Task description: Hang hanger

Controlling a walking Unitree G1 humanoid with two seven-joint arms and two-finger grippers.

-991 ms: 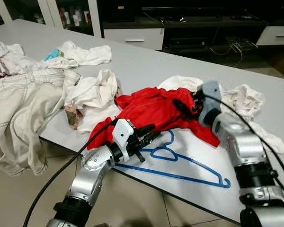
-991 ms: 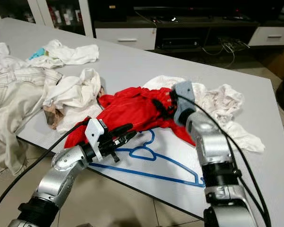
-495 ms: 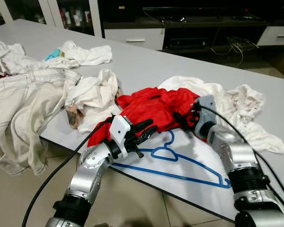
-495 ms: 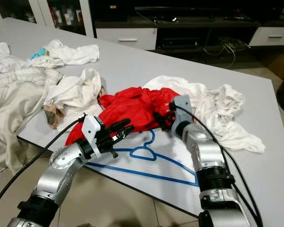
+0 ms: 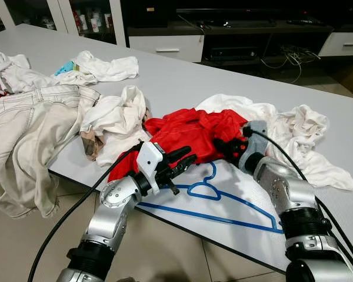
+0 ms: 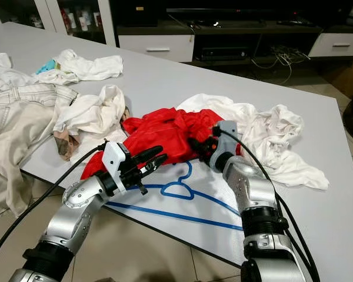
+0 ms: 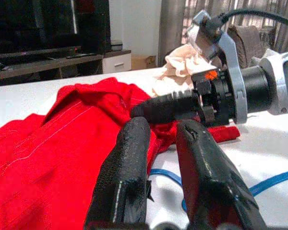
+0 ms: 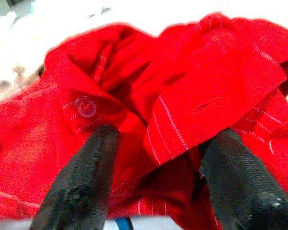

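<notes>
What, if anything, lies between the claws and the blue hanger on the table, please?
The red shirt lies over the blue hanger's hook end. The right claw, open, is at its folds; the left claw hovers by its near edge. The hanger's long bar lies bare on the table.

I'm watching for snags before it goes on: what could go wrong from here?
The right gripper, open at the red shirt's collar, may pinch only one loose fold, so the cloth could slip. The blue hanger lies partly under the shirt near the table edge; pulling might drag it off.
</notes>
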